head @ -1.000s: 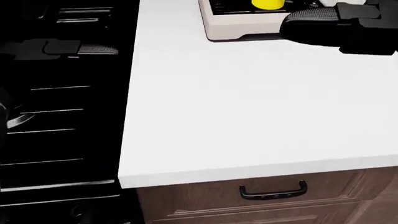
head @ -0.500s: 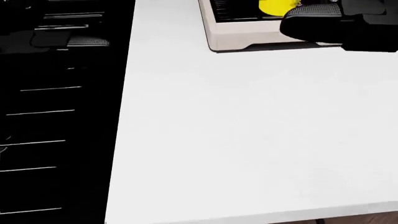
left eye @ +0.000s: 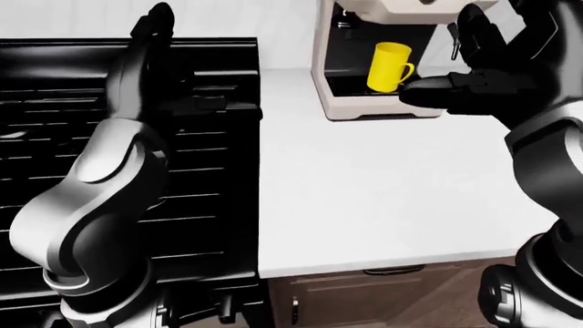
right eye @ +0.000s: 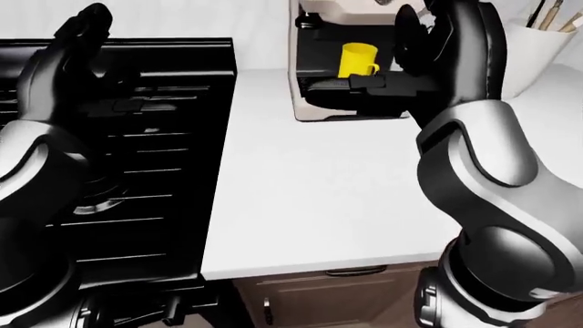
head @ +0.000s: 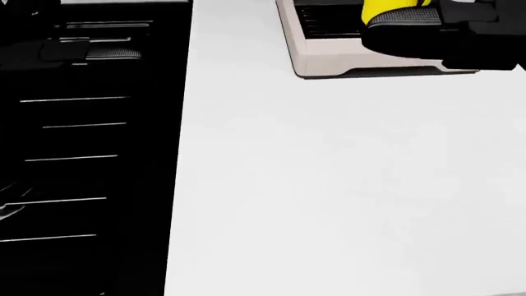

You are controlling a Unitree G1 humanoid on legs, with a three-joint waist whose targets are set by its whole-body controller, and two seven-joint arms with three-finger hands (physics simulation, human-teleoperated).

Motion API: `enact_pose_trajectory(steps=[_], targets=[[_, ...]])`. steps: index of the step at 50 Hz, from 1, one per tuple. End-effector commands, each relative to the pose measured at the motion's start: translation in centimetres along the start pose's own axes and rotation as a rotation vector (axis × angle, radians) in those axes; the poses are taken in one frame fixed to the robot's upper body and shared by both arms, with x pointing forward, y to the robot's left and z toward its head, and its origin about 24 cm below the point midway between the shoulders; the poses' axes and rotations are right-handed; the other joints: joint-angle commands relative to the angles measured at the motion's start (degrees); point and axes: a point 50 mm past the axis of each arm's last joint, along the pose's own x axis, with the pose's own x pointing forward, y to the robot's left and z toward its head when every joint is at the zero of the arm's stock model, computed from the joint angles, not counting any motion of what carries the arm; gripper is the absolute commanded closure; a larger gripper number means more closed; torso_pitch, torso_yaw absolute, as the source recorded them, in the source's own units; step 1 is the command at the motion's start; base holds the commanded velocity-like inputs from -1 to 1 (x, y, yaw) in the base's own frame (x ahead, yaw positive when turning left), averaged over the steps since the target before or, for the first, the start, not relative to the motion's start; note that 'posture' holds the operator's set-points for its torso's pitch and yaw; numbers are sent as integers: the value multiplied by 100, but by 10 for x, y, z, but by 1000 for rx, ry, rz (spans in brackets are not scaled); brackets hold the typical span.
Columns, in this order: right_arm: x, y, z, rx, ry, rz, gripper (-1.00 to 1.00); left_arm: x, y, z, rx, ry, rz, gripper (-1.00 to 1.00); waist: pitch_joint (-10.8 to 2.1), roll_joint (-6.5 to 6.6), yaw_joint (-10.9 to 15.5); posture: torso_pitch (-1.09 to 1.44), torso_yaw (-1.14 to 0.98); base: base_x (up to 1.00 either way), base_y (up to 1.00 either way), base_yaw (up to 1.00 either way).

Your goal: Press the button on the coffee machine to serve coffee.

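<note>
The beige coffee machine point(left eye: 350, 102) stands at the top of the white counter point(left eye: 383, 191), with a yellow mug point(left eye: 390, 66) upright in its bay. Its button does not show clearly. My right hand point(left eye: 460, 58) is open, fingers spread upward and the thumb pointing left, just right of the mug and at the machine's lower right side; I cannot tell if it touches. In the head view the hand point(head: 444, 37) covers part of the machine's base point(head: 328, 58). My left hand point(left eye: 150, 31) is open and raised over the black stove point(left eye: 200, 157), empty.
The black stove fills the left of every view and borders the counter. A white holder with utensils point(right eye: 539, 48) stands right of the machine. A wooden cabinet with a dark handle point(left eye: 391, 271) lies under the counter's lower edge.
The whole head view has shifted: the machine and counter slid down the picture and the cabinet handle left the bottom, so the camera moved. The right hand stays by the machine's base.
</note>
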Motion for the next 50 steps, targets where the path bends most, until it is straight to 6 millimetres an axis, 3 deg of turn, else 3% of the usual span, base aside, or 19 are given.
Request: enact_pose_trajectory(steps=[1,2,4,5,7,12,15,16,17,19,20,21,22,27,30,31,34,37,50], targets=[[-1,-1,13,6,-68,-8,-100,-2,-2,15,-2,-79,-8,-100,-139,14,-2,0,0,2,0,0],[-2,-1,13,4,-70,-8,-100,-2,-2,15,-2,-79,-7,-100,-254,51,-4,0,0,16,-5,0],[-2,-1,14,4,-71,-9,-100,-3,-2,15,-2,-79,-8,-100,-60,161,-20,0,0,21,-16,0],[-2,-1,14,4,-71,-8,-100,-3,-2,15,-2,-79,-8,-100,-70,255,-37,0,0,22,-19,0],[-2,-1,14,4,-70,-6,-100,-3,-2,16,-2,-79,-8,-100,-144,289,-37,0,0,22,-23,0],[-2,-1,14,4,-70,-8,-100,-3,-3,16,-2,-80,-8,-100,-118,196,19,0,0,21,-34,0],[-2,-1,14,7,-71,-6,-100,-3,-2,16,-2,-81,-8,-100,-168,52,61,0,0,19,-43,0],[-2,-1,14,8,-71,-6,-100,-3,-2,16,-2,-81,-8,-100,-177,-69,77,0,0,9,-16,0],[-2,-1,14,8,-73,-6,-100,-3,-2,17,-2,-81,-8,-100,-282,-423,117,0,0,0,0,0],[-2,0,15,10,-75,-6,-100,-3,-2,16,-1,-81,-7,-100,-58,-396,118,0,0,0,0,0],[-2,-1,15,10,-76,-7,-100,-3,-2,16,-2,-82,-6,-100,-36,-377,102,0,0,0,0,0],[-2,0,16,10,-79,-5,-100,-3,-1,16,0,-81,-3,-100,-92,-296,8,0,0,0,0,0],[-2,-1,16,11,-82,-5,-100,-3,-2,16,0,-82,-3,-100,-111,-305,68,0,0,0,0,0],[-3,-1,17,11,-85,-6,-100,-3,-2,15,0,-82,-4,-100,-29,-90,-20,0,0,0,0,0],[-2,-2,15,10,-84,-7,-100,-3,-2,15,0,-82,-4,-100,-29,204,-90,0,0,0,0,0],[-2,-2,15,10,-84,-7,-100,-3,-2,15,1,-82,-4,-100,4,95,-66,0,0,0,0,0],[-2,-2,15,10,-83,-6,-100,-2,-2,16,-2,-83,-1,-100,-101,52,-65,0,0,0,0,0],[-2,-1,17,11,-83,-7,-100,-3,-2,16,-5,-84,-3,-100,-111,16,-45,0,0,0,0,0],[-2,-1,16,9,-82,-6,-100,-3,-3,16,-11,-82,-13,-100,-306,15,-8,-6,0,0,0,0]])
